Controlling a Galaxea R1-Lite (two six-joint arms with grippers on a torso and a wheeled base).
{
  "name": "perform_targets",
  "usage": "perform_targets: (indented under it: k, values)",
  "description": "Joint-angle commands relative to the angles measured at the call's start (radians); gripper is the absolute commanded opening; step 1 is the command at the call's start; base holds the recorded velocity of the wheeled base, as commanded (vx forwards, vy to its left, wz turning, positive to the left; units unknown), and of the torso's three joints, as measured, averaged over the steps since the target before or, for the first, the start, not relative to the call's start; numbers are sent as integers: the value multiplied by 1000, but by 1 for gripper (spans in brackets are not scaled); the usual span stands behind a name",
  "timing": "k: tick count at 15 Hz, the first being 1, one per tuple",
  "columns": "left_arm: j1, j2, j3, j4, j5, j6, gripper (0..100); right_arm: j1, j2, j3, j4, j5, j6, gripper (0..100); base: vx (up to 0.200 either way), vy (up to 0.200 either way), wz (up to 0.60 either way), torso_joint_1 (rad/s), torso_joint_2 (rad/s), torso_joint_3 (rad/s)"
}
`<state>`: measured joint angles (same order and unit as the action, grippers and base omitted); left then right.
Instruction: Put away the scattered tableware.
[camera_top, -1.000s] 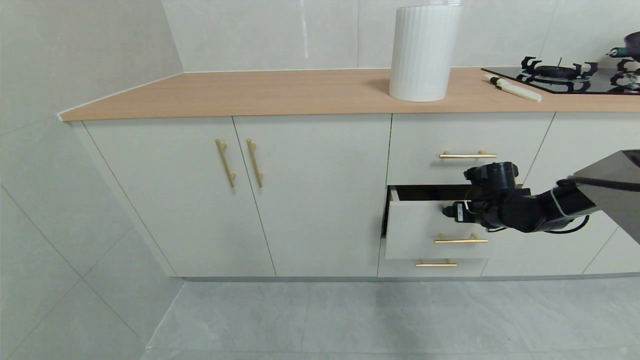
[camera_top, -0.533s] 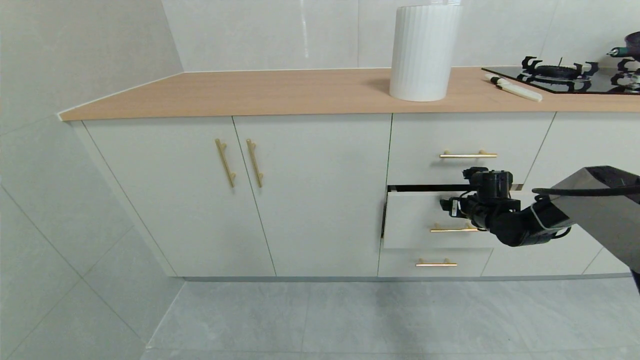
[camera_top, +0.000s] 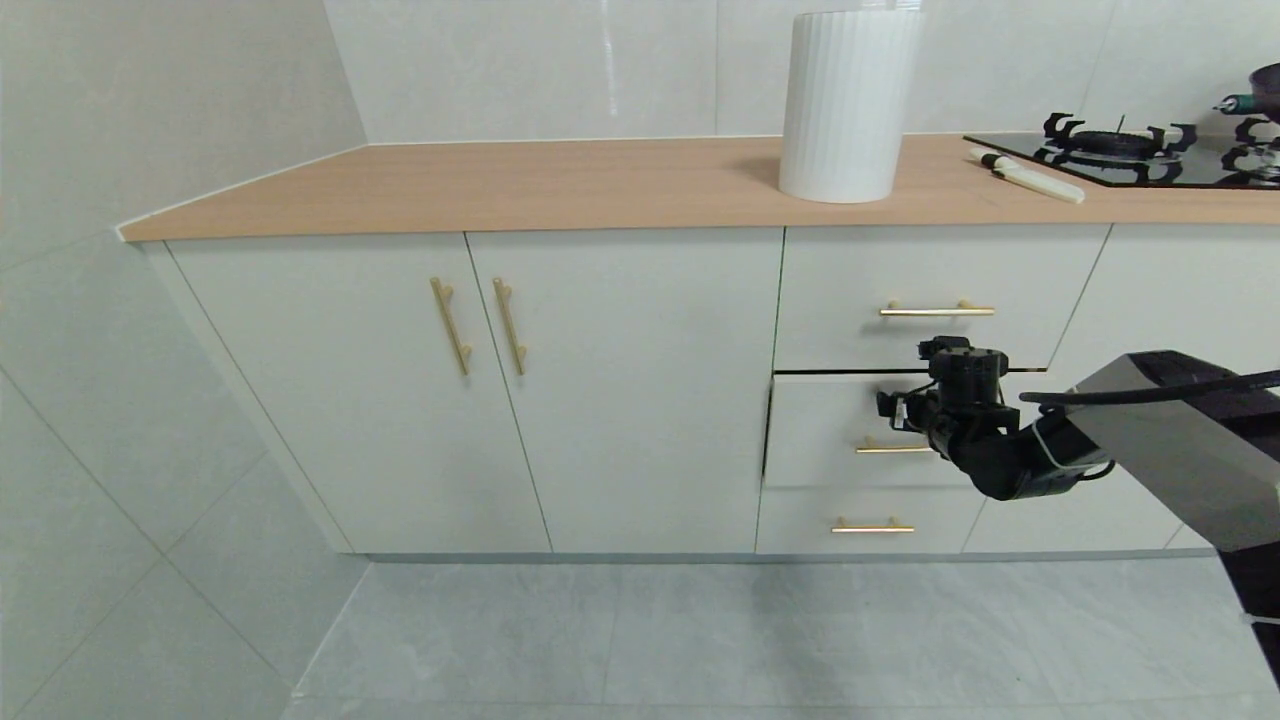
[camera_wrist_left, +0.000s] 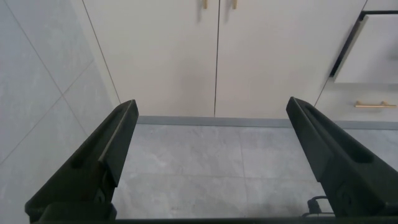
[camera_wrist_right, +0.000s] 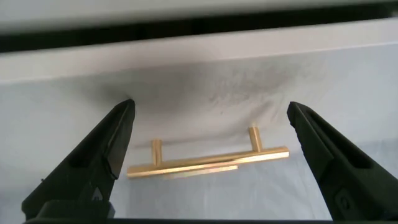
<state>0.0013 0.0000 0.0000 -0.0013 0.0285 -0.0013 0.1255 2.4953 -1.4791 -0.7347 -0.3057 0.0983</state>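
Note:
The middle drawer of the white cabinet stands almost shut, with only a thin dark gap above its front. My right gripper is right against that drawer front, just above its gold handle. In the right wrist view the right gripper is open, its fingers spread to either side of the gold handle and holding nothing. A white-handled knife lies on the wooden countertop beside the hob. My left gripper is open and empty, low over the floor in front of the cabinet doors.
A tall white ribbed canister stands on the countertop. The black gas hob is at the far right. Top drawer and bottom drawer are shut, as are the two cabinet doors. Grey tiled floor lies open in front.
The middle drawer has slid inward from clearly open to nearly shut. My right arm has moved toward the cabinet with it, staying against the drawer front.

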Motion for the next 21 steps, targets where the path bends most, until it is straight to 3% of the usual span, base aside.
perform_targets:
  k: [1, 17, 19, 21]
  values:
    - [0, 0, 0, 0, 1, 0, 100, -1, 28, -23, -2, -4, 0, 100, 0, 0, 0, 0, 0, 0]
    - [0, 0, 0, -2, 1, 0, 100, -21, 43, -87, -2, -42, 27, 100, 0, 0, 0, 0, 0, 0]
    - [0, 2, 0, 0, 1, 0, 100, -24, -4, -36, -2, -47, 29, 100, 0, 0, 0, 0, 0, 0]
    - [0, 2, 0, 0, 1, 0, 100, -27, -147, 115, -19, -49, 70, 100, 0, 0, 0, 0, 0, 0]
